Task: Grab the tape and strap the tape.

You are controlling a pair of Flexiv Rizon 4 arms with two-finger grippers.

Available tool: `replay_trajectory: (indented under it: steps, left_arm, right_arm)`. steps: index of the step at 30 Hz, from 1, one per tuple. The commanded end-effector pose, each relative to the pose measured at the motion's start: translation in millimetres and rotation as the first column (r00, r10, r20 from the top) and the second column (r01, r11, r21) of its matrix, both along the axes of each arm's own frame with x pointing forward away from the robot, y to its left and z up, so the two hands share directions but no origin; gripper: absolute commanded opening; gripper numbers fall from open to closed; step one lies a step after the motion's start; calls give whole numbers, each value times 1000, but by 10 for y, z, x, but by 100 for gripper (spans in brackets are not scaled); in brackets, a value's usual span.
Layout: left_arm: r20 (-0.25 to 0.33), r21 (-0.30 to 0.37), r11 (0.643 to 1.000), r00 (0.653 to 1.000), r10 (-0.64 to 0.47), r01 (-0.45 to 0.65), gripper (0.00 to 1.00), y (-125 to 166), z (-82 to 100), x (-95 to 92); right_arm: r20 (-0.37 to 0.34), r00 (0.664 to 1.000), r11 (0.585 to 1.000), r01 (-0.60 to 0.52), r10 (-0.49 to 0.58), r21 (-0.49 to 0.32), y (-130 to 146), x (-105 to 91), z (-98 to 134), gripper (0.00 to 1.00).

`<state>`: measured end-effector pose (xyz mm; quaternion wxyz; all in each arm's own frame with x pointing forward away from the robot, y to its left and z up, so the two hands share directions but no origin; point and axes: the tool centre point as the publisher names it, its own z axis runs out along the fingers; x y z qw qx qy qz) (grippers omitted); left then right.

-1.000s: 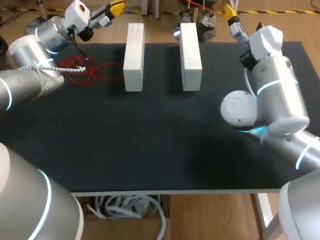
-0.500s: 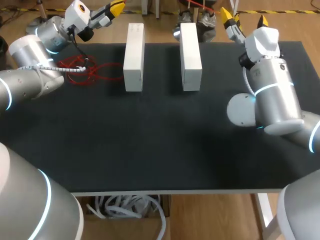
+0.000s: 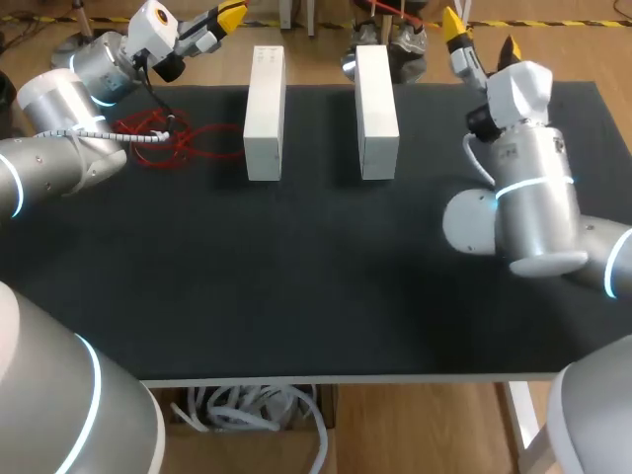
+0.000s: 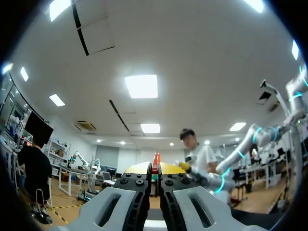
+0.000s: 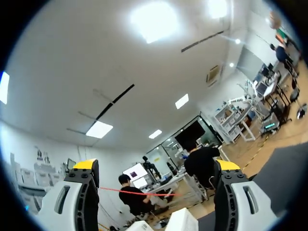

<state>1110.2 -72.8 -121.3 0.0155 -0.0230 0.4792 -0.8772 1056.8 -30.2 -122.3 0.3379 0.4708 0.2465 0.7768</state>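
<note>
Left fingers (image 3: 231, 15) are clenched, right fingers (image 3: 455, 24) spread, both at the bench (image 3: 296, 296) edge; red tape (image 3: 158, 133) is seen from above.

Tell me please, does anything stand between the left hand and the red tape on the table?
Nothing visible does. The left hand points upward by the table's far edge. The red tape lies loose on the table beside the left arm, to the left of a white box, which is not between them.
</note>
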Motion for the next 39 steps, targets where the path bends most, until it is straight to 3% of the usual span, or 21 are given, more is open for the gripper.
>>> replay_trajectory:
  steps: [1, 4, 9, 14, 20, 26, 29, 33, 36, 39]
  left_arm:
    - [0, 0, 1000, 1000, 2, -2, 0, -5, 2, -5]
    - [0, 0, 1000, 1000, 2, -2, 0, -5, 2, -5]
    - [0, 0, 1000, 1000, 2, -2, 0, -5, 2, -5]
    - [0, 0, 1000, 1000, 2, -2, 0, -5, 2, -5]
    - [0, 0, 1000, 1000, 2, -2, 0, -5, 2, -5]
    - [0, 0, 1000, 1000, 2, -2, 0, -5, 2, -5]
    - [0, 0, 1000, 1000, 2, -2, 0, -5, 2, -5]
    - [0, 0, 1000, 1000, 2, -2, 0, -5, 2, -5]
    - [0, 0, 1000, 1000, 2, -2, 0, -5, 2, -5]
    - [0, 0, 1000, 1000, 2, -2, 0, -5, 2, -5]
  right_arm:
    - [96, 986, 940, 99, -137, 327, 107, 7, -106, 100]
    - [91, 983, 898, 104, -157, 427, 110, -11, -112, 100]
    - [82, 979, 795, 103, -189, 598, 164, -33, -56, 100]
    - [88, 982, 722, 63, -170, 689, 310, -79, -7, 100]
    - [56, 986, 685, 67, -156, 726, 392, -93, -44, 100]
    - [70, 984, 656, 57, -166, 753, 338, -80, -7, 100]
    - [102, 981, 633, 28, -168, 774, 321, -85, -11, 100]
    - [211, 958, 577, -62, -195, 814, 268, -96, -3, 100]
    - [226, 953, 572, -73, -201, 817, 251, -104, -14, 100]
    - [141, 978, 619, -15, -156, 785, 291, -95, -84, 100]
